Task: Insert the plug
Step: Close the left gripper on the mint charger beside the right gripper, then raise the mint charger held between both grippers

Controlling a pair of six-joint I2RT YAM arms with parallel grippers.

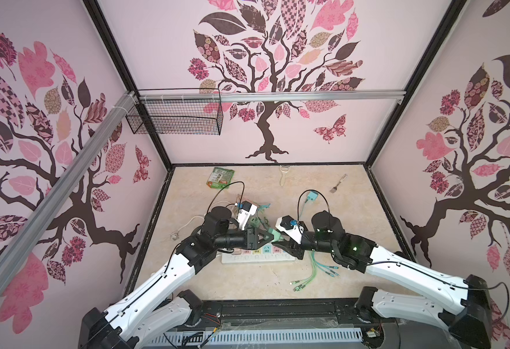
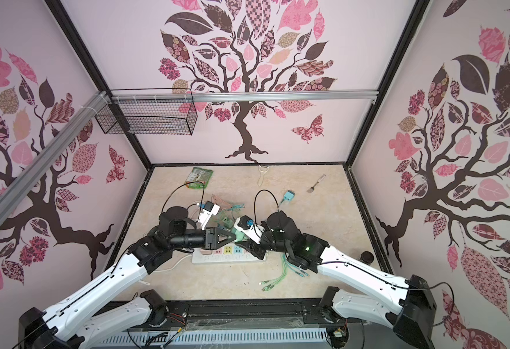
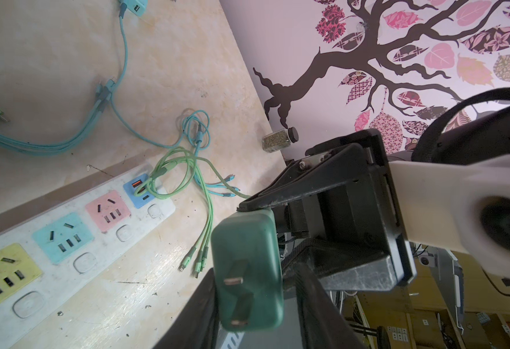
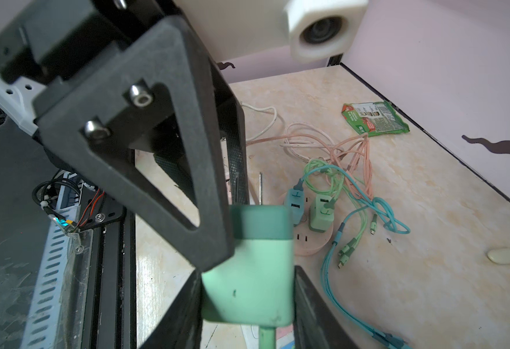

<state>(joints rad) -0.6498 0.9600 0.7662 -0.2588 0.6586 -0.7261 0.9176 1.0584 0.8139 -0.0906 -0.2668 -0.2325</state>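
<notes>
Plug (image 3: 247,272) between right fingers (image 4: 311,302); left fingers (image 3: 192,317) flank it.

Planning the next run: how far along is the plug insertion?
Done: the green two-prong charger plug is off the table, clamped in the right pincer. In hand: the left pincer sits around its pronged end, a mid-air handover; whether it grips yet is unclear. To do: the prongs are bare, and the yellow, blue and pink sockets of the white power strip are empty.
</notes>
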